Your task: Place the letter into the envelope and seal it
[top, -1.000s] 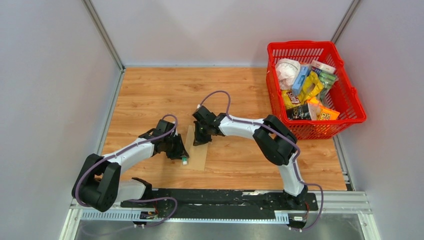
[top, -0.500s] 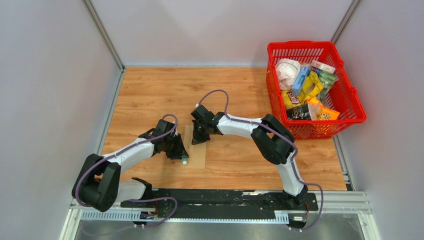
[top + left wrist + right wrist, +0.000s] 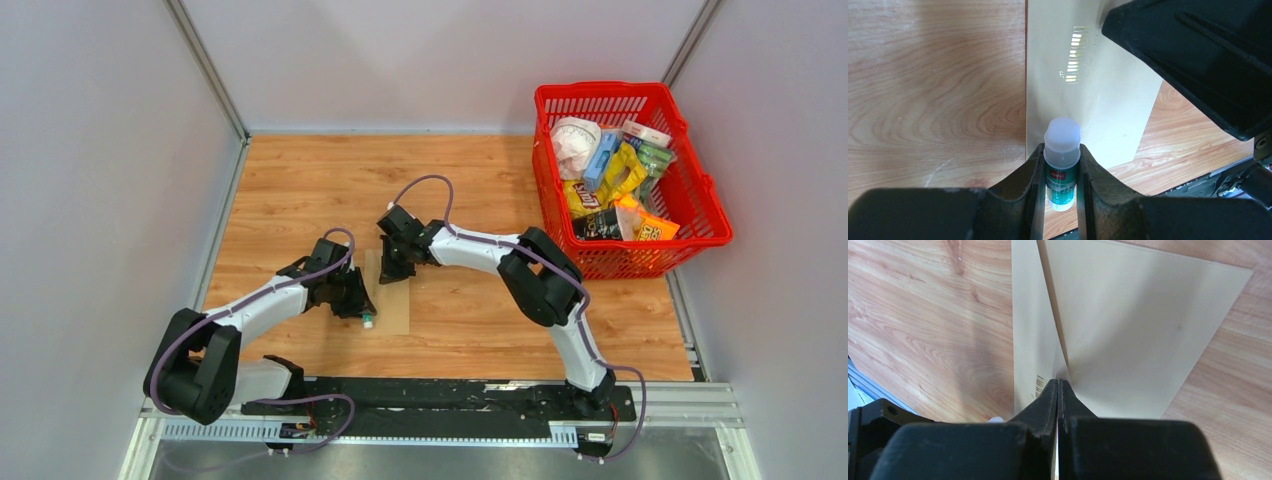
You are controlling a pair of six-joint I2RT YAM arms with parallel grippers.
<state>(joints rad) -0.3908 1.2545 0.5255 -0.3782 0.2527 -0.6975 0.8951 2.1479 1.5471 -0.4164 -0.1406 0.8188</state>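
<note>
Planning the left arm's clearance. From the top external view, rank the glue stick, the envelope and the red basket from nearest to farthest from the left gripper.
1. glue stick: clamped in the left gripper itself.
2. envelope: lying flat just to the gripper's right, next to the stick's capped end.
3. red basket: far off on the right side, toward the back.

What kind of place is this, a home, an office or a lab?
Most likely a robotics lab test cell: a wood-grain table boxed in by plain grey panels, a left arm and right arm bolted to a base rail, and a red basket of mixed packets.
</note>
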